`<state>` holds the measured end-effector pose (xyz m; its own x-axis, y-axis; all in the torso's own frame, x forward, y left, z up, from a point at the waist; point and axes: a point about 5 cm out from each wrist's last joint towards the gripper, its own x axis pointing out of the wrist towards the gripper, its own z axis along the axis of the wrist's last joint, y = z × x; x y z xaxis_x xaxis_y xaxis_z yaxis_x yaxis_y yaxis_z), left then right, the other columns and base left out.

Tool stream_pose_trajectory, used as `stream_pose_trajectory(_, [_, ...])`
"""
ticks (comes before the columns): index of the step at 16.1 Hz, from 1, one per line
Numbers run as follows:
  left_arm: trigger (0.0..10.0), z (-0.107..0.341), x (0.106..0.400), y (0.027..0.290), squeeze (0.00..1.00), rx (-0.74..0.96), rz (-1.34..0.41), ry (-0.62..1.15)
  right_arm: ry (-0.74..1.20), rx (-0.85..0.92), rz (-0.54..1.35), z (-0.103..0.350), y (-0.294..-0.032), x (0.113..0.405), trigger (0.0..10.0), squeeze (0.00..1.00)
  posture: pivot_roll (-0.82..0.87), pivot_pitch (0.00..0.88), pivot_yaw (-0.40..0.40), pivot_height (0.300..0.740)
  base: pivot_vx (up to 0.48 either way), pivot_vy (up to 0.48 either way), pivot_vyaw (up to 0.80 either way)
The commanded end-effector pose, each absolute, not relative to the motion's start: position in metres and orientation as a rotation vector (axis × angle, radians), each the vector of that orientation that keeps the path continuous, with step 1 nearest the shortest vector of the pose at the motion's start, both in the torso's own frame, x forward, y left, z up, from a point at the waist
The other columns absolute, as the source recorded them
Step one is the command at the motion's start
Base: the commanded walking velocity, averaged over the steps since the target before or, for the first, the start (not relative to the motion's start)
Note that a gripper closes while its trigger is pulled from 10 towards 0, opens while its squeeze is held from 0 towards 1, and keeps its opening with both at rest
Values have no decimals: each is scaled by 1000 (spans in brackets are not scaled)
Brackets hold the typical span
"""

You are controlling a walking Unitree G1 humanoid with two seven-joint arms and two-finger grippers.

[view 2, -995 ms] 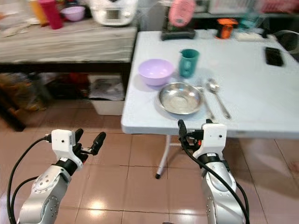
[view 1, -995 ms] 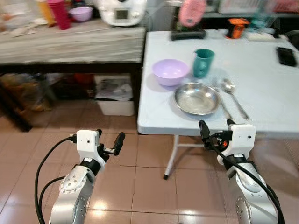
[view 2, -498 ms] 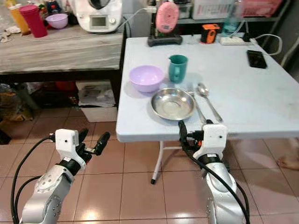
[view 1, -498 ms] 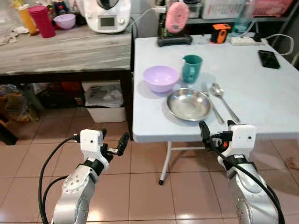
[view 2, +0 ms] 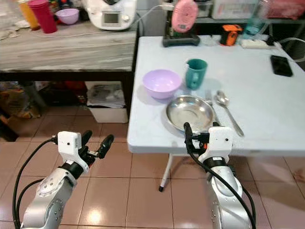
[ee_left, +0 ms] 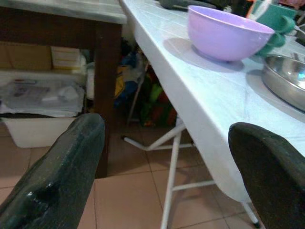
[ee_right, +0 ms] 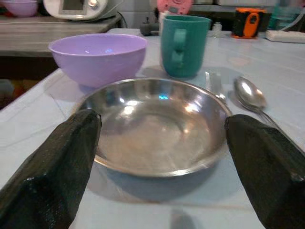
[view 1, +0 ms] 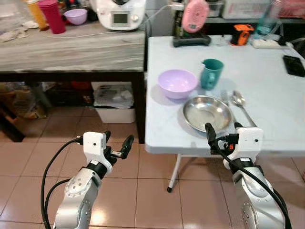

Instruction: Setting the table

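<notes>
Our right gripper point(view 1: 222, 130) hovers at the near edge of the white table point(view 1: 267, 86), its two black fingers point(ee_right: 52, 167) spread wide apart and holding nothing, pointed at the steel bowl point(view 1: 207, 113) that sits just beyond them. Our left gripper point(view 1: 116, 143) hangs over the tiled floor point(view 1: 28, 162) to the left of the table, fingers likewise parted and empty; in its wrist view we look along the table's edge toward the lilac bowl point(ee_left: 226, 33). On the table, the steel bowl stands closest to the near edge, with the lilac bowl behind it to the left and the teal mug point(view 1: 210, 73) behind it, just beside the lilac bowl and upright with its handle facing us. A spoon point(view 1: 240, 105) lies to the right of the steel bowl, its bowl end pointing away from us, and a second thin utensil lies between the spoon and the steel bowl, though we cannot tell what kind. Further back stand a pink device on a black base point(view 1: 193, 21), an orange object point(view 1: 241, 33), and a dark phone point(view 1: 294, 64) near the right side. To the left runs a grey counter point(view 1: 71, 45) carrying a white kitchen appliance point(view 1: 119, 12), a small purple bowl point(view 1: 76, 15) and a red cup point(view 1: 53, 15).
</notes>
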<state>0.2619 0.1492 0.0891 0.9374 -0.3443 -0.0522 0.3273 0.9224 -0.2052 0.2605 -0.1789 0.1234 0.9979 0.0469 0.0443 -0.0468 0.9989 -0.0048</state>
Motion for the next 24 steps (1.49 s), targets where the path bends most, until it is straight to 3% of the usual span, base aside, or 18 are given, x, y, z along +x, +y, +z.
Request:
stream_pose_trajectory(1, [10000,88,261,148,0,-195,-360,97,-54,-13,46,126,-180,259,10000,0,-215,81,40,740,277,0,0])
stream_pose_trajectory(9, [10000,82,254,150,0,-189,-393,125,-49,-24,36,125,-182,257,10000,0,-219,92,38,740,167,0,0])
stream_pose_trajectory(15, [10000,85,248,145,0,-86,-529,98,-61,-119,-133,131,-212,252,10000,0,-226,104,41,740,0,0,0])
stream_pose_trajectory(24, [10000,90,250,140,0,14,-653,37,-81,29,-93,154,-223,277,10000,0,-240,141,58,740,0,0,0])
